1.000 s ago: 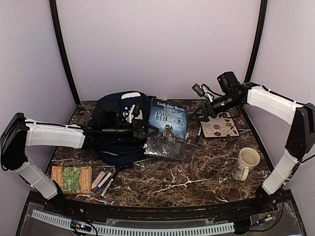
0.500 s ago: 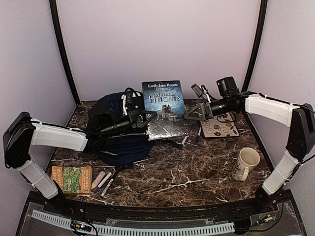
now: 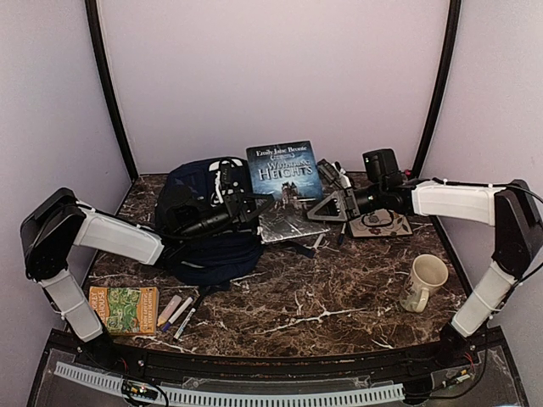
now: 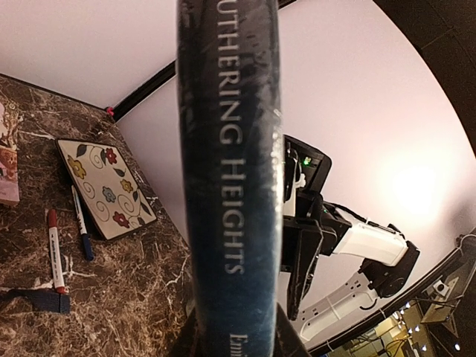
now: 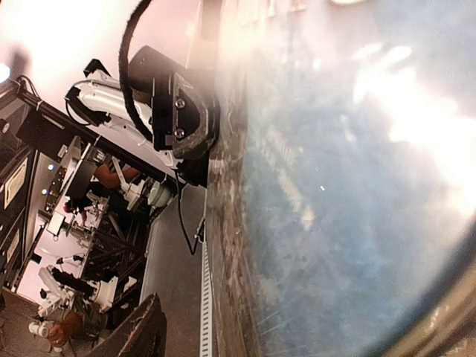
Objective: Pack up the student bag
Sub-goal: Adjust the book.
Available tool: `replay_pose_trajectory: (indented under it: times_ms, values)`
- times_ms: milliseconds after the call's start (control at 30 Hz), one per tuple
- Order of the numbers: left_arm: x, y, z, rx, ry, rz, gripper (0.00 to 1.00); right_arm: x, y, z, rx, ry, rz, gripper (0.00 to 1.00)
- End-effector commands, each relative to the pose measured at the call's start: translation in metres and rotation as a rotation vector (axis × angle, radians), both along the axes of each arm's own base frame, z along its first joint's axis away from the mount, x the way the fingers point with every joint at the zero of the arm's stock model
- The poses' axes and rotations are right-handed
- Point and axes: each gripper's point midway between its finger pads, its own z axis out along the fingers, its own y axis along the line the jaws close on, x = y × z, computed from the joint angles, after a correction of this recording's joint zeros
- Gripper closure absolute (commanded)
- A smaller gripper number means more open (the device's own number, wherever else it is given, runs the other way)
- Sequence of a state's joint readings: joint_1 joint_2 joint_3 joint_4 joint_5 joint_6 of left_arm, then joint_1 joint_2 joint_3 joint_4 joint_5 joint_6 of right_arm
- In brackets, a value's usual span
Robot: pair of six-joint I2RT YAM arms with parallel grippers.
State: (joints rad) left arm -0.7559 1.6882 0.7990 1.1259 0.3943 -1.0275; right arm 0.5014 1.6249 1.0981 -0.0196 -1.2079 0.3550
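Observation:
The student bag (image 3: 204, 248), navy with white patches, lies at the back left of the table. A blue book titled Wuthering Heights (image 3: 284, 170) stands upright to the right of the bag. My left gripper (image 3: 254, 206) is shut on the book's lower left edge. In the left wrist view the book's spine (image 4: 230, 186) rises straight from the jaws. My right gripper (image 3: 317, 211) is at the book's lower right edge, open. In the right wrist view the book's cover (image 5: 349, 186) fills the right side, and one finger (image 5: 140, 331) stands well apart from it.
A floral tile (image 3: 382, 224) lies under the right arm, with a pen (image 3: 342, 233) beside it. A cream mug (image 3: 424, 282) stands front right. Front left are a green and orange booklet (image 3: 124, 307) and several markers (image 3: 178, 313).
My left gripper has raised the upright book a little. My right gripper has swung left and down to the book's right edge, and its jaws have narrowed.

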Motion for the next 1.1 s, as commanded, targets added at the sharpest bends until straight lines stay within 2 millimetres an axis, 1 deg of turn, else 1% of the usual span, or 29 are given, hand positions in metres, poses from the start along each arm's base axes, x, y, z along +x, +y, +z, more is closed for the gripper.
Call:
replay_pose_trajectory:
  times_ms: [0, 167, 267, 333, 400, 533, 667, 767, 933, 1000, 1067]
  values:
    - [-0.011, 0.017, 0.064, -0.183, -0.160, 0.011, 1.00, -0.002, 0.002, 0.027, 0.077, -0.042, 0.023, 0.43]
    - [-0.010, 0.016, 0.062, -0.171, -0.155, 0.014, 1.00, 0.007, 0.003, 0.037, 0.093, -0.031, -0.005, 0.41]
    - [-0.009, 0.016, 0.062, -0.171, -0.153, 0.013, 1.00, 0.014, 0.003, 0.039, 0.091, -0.025, -0.027, 0.42]
    - [-0.009, 0.016, 0.061, -0.171, -0.151, 0.013, 1.00, 0.018, 0.003, 0.038, 0.089, -0.013, -0.038, 0.46]
    - [-0.009, 0.015, 0.061, -0.172, -0.150, 0.010, 1.00, 0.022, 0.003, 0.036, 0.088, 0.003, -0.046, 0.54]
    - [-0.010, 0.015, 0.057, -0.165, -0.145, 0.009, 1.00, 0.027, 0.004, 0.035, 0.104, -0.025, -0.047, 0.54]
    - [-0.008, 0.014, 0.049, -0.142, -0.127, 0.013, 1.00, 0.028, 0.005, 0.036, 0.108, -0.033, -0.047, 0.54]
    - [-0.005, 0.014, 0.041, -0.123, -0.112, 0.018, 1.00, 0.027, 0.005, 0.033, 0.106, -0.030, -0.047, 0.54]
    - [-0.002, 0.013, 0.031, -0.123, -0.083, 0.010, 1.00, 0.026, 0.004, 0.032, 0.116, -0.048, -0.046, 0.54]
    - [-0.002, 0.012, 0.033, -0.134, -0.085, 0.002, 1.00, 0.026, 0.004, 0.031, 0.113, -0.043, -0.047, 0.54]
    - [-0.004, 0.011, 0.038, -0.148, -0.097, -0.007, 1.00, 0.025, 0.002, 0.027, 0.083, 0.013, -0.051, 0.54]
